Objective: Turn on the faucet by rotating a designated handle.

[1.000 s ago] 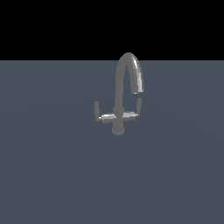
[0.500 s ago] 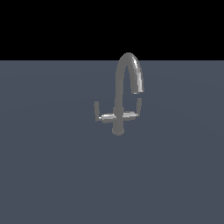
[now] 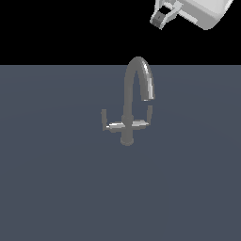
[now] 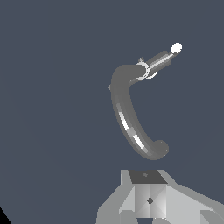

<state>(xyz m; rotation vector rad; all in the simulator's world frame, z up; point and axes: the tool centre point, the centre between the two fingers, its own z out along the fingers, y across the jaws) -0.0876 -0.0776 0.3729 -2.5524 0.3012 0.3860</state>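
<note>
Gripper above and apart from the tap, nothing held.

The faucet [image 3: 128, 110] was seen upright at the middle of the grey floor [image 3: 56, 188], its arched spout curving toward 3 o'clock in the exterior view. The handle [image 3: 149, 113], a thin dark lever, was found at the end of the crossbar arm on that same side, just under the spout's mouth; a lever just as dark ended the other arm at 9 o'clock. The gripper [image 3: 162, 14] was seen at about 1 o'clock from the tap, well apart from it. Whether its fingers were apart or together could not be told.
</note>
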